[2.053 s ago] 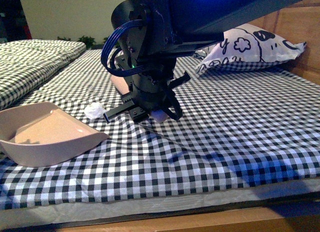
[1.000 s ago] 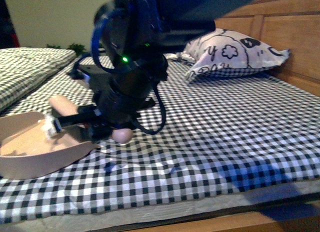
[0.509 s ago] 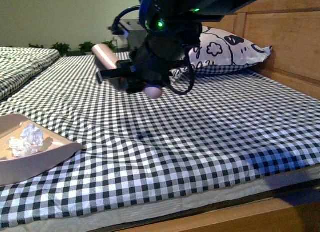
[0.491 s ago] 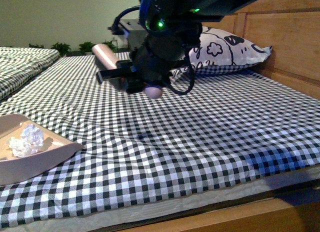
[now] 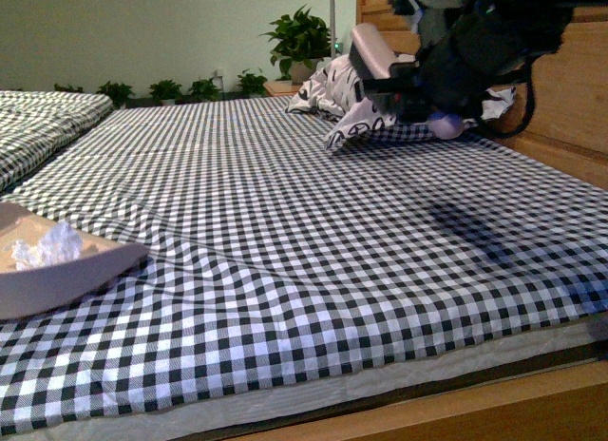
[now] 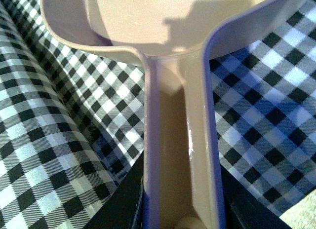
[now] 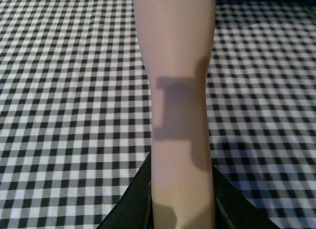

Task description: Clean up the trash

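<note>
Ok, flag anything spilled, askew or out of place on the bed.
Nothing looks spilled. The trash sits inside the dustpan at the bed's near left. The pillow lies crumpled and askew by the headboard, partly hidden behind the right gripper.

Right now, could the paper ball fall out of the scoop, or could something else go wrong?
Maybe. The white wad sits loose in the dustpan, so if the left gripper holding the handle tips it, the wad could roll back onto the checked bedsheet. Also, the right gripper holds a pinkish tool close to the pillow; a careless swing might knock it.
</note>
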